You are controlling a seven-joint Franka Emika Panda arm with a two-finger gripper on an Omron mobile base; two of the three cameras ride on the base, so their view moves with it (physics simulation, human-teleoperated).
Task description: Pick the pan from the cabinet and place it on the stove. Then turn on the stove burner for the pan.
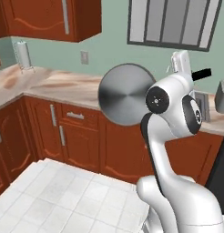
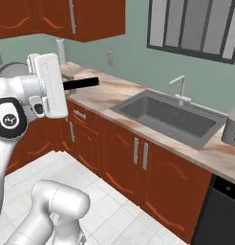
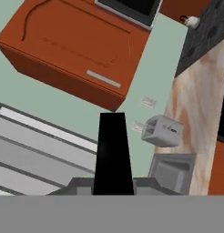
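Aloft, round brushed-metal pan point(image 1: 125, 94), flat black handle point(image 3: 113, 154)

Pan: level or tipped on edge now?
Tipped on edge. In the left base view the pan shows its round bottom face-on, held in the air before the counter.

Brushed silver metal pan point(image 1: 125, 94); glossy red-brown wooden cabinet point(image 1: 50, 18).

Pale green walls point(image 1: 109, 50) with a barred window point(image 2: 196, 28), white tiled floor point(image 1: 54, 195), red-brown lower cabinets point(image 2: 138, 162), marbled counter point(image 1: 54, 84).
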